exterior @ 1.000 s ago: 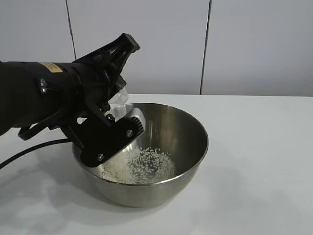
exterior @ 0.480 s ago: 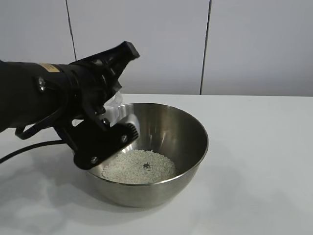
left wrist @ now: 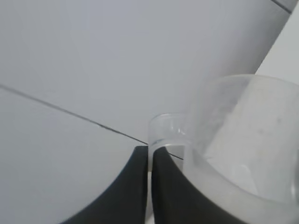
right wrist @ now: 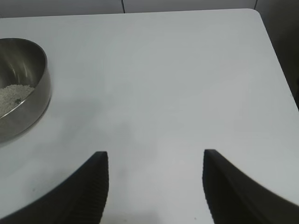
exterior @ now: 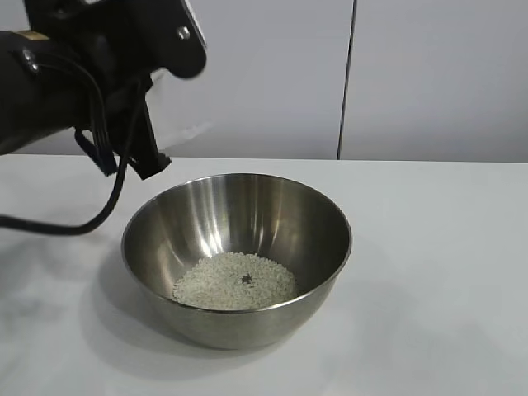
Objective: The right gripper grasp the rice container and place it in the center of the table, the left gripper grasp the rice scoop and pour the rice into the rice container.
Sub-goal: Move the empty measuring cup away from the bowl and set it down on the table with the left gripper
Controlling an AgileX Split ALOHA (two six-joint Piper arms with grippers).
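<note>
The steel rice container (exterior: 247,323) stands on the white table (exterior: 429,272) with a pale heap of rice (exterior: 235,280) in its bottom. My left gripper (exterior: 157,74) is raised above and to the left of the bowl's rim. In the left wrist view its fingers (left wrist: 135,186) are shut on the wall of the clear rice scoop (left wrist: 243,140), which looks empty; the scoop is hidden in the exterior view. My right gripper (right wrist: 155,161) is open and empty over bare table, with the bowl (right wrist: 32,88) and its rice (right wrist: 11,95) off to one side of it.
A pale panelled wall (exterior: 412,74) stands behind the table. The left arm's black cable (exterior: 58,227) hangs in a loop in the air left of the bowl. The table's far corner (right wrist: 254,14) shows in the right wrist view.
My left gripper has lifted off the bowl's rim, up and to the left, turning as it rose with the scoop still in it. The falling rice has settled in the bowl.
</note>
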